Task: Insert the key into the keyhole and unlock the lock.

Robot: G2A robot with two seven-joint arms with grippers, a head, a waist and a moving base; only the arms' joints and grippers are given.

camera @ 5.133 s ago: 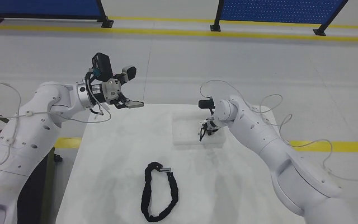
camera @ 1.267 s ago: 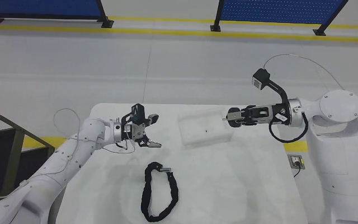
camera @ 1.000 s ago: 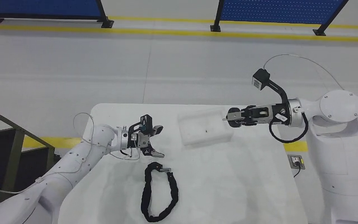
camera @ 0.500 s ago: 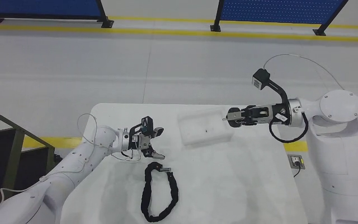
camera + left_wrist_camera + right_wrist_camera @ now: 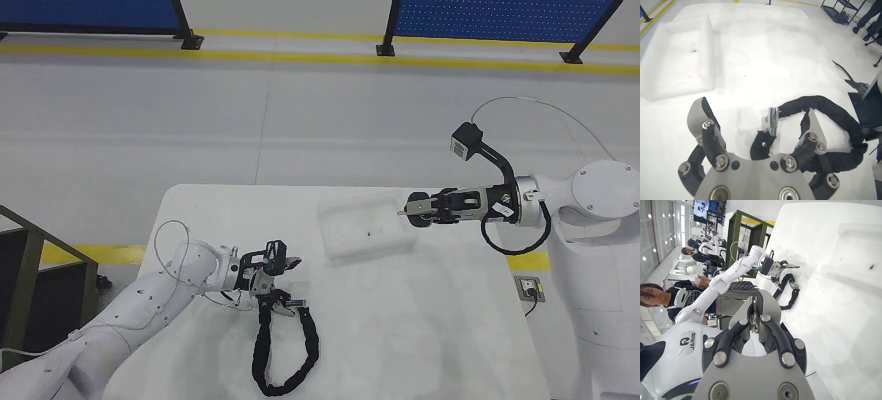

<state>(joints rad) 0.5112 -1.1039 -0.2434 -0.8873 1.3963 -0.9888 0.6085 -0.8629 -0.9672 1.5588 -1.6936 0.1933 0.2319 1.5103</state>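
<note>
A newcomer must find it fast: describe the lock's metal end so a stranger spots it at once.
On the white table, nearer the robot than the foam tray, a black cloth-covered chain lock lies looped. Where its ends meet, inside the open left gripper, sits a short silver cylinder, the one shiny tube on that black loop.

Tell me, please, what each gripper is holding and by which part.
The right gripper is shut on the key, pinching its head end, blade protruding. The left gripper is open astride the lock at its metal cylinder, gripping nothing.
</note>
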